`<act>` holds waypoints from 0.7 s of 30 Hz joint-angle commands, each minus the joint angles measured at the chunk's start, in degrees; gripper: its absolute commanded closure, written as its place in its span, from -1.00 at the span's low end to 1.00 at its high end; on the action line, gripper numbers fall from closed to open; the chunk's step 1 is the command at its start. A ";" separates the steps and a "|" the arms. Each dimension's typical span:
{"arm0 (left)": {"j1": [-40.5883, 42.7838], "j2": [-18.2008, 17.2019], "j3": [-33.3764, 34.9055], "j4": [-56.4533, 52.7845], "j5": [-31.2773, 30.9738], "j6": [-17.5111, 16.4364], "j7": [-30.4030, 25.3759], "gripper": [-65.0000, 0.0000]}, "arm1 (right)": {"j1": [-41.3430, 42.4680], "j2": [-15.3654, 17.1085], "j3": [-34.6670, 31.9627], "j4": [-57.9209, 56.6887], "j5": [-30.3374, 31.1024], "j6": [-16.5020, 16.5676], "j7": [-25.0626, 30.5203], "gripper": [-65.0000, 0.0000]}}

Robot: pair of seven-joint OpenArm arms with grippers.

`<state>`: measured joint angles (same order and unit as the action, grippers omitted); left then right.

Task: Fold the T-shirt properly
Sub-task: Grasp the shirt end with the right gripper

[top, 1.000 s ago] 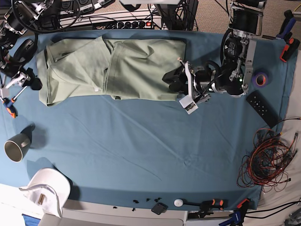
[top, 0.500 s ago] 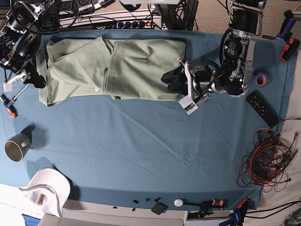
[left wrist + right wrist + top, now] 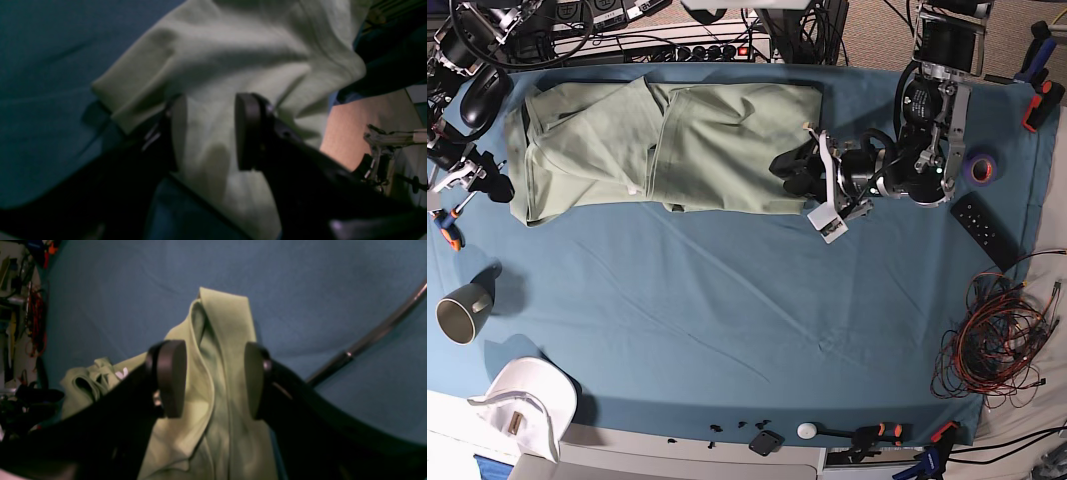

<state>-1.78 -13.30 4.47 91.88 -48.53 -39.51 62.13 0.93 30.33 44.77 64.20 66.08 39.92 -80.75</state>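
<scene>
— How many garments lie on the blue table cloth (image 3: 727, 300)?
— One pale sage-green cotton T-shirt (image 3: 667, 145), at the far edge. Both jaws gape: left gripper (image 3: 210, 133) and right gripper (image 3: 213, 380) straddle its ends.
— Around it?
— One grey mug (image 3: 462, 312), one white cap (image 3: 527, 400).

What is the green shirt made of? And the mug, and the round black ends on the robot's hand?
T-shirt: soft matte woven or knit cloth, probably cotton; it creases and drapes.
Mug: probably glazed ceramic, hard to tell.
Right gripper pads: dull dark rubber or plastic, probably.
</scene>
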 commanded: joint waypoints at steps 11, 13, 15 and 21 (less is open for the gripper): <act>-0.87 -0.04 -0.15 1.03 -1.42 -0.49 -1.14 0.23 | -0.20 1.60 -11.15 1.05 -1.05 0.08 0.75 0.12; -0.87 -0.04 -0.15 1.03 -1.40 -0.49 -1.05 0.23 | 0.17 1.60 -9.55 1.07 -1.46 0.08 0.75 0.12; -0.85 -0.02 -0.15 1.03 -1.42 -0.49 -1.07 0.23 | 0.17 1.60 -7.02 1.18 -1.44 0.08 0.75 0.12; -0.85 -0.02 -0.15 1.03 -1.42 -0.49 -1.09 0.23 | 0.00 1.75 1.64 1.46 -4.26 0.08 0.75 0.12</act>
<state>-1.78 -13.21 4.47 91.88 -48.56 -39.51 62.13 0.30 30.41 46.19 64.64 60.58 39.92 -80.79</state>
